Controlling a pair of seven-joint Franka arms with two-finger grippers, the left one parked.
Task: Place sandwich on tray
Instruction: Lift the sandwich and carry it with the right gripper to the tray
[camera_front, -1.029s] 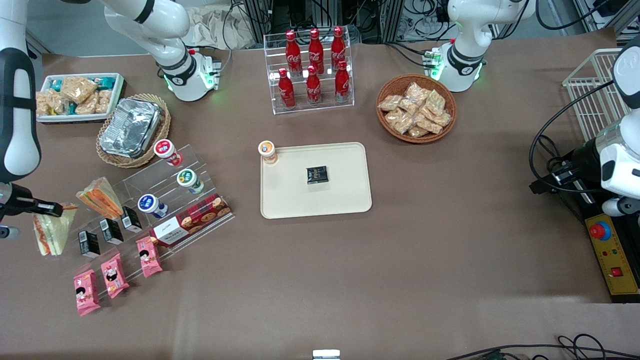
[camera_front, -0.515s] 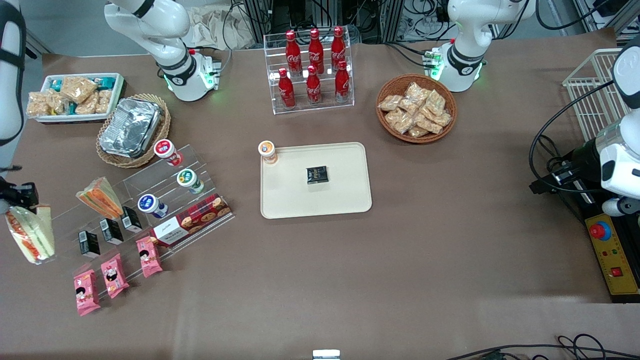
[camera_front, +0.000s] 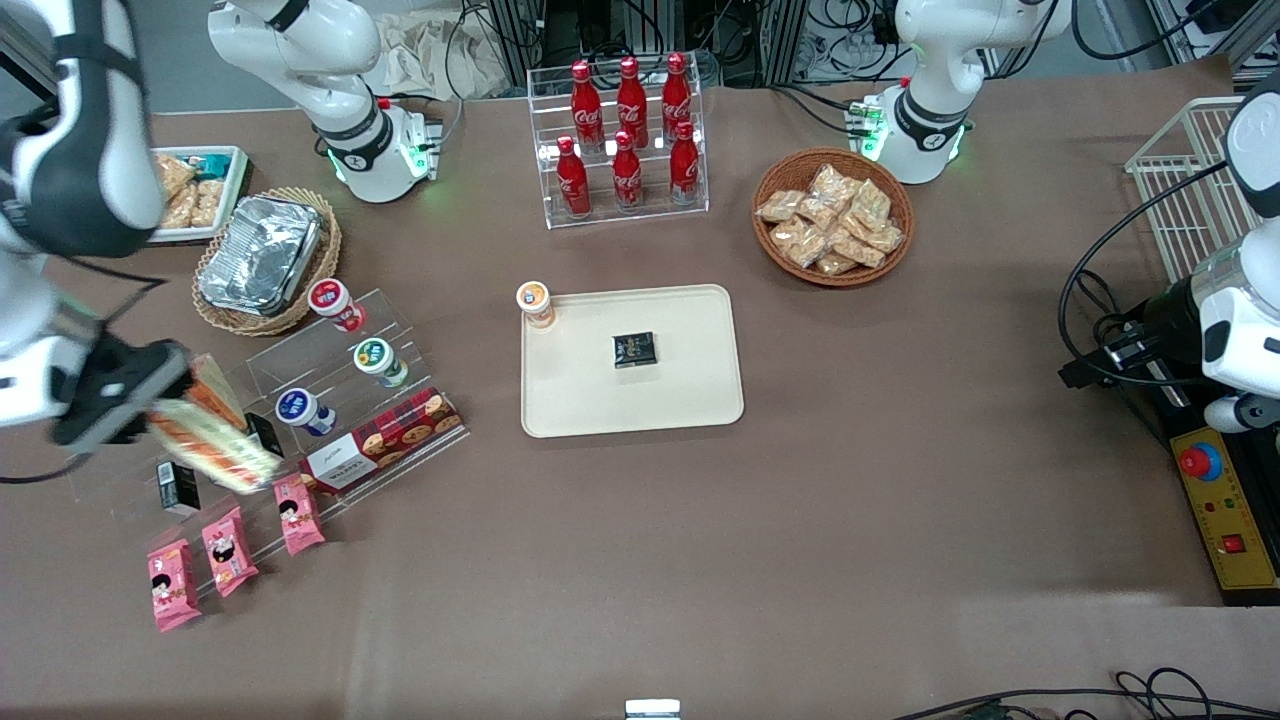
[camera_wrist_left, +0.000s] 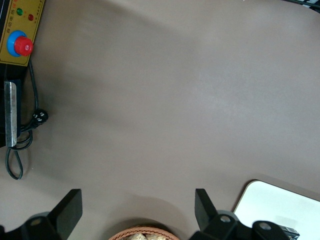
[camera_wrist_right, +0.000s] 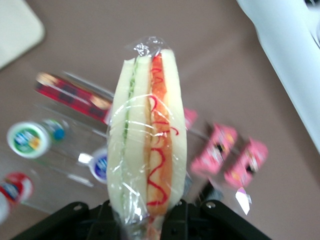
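My right gripper (camera_front: 155, 408) is shut on the sandwich (camera_front: 215, 447), a clear-wrapped wedge with pale bread and red-orange filling. It holds the sandwich in the air over the acrylic step shelf (camera_front: 300, 400), at the working arm's end of the table. In the right wrist view the sandwich (camera_wrist_right: 147, 130) stands edge-on between the fingers of the gripper (camera_wrist_right: 147, 222). The cream-beige tray (camera_front: 690, 400) lies flat at the table's middle, well apart from the gripper. One corner of the tray (camera_wrist_right: 15, 25) shows in the right wrist view.
A black packet (camera_front: 634, 349) lies on the tray and an orange-lidded cup (camera_front: 535, 303) stands at its corner. The shelf holds cups, a cookie box (camera_front: 385, 437) and the smaller orange-striped sandwich (camera_front: 212, 385). Pink snack packs (camera_front: 228, 550) lie nearer the camera. A foil-container basket (camera_front: 262, 255) is close by.
The gripper has lifted the sandwich from the table's end and carried it toward the tray, now over the shelf. The arm has swung in above the white snack bin.
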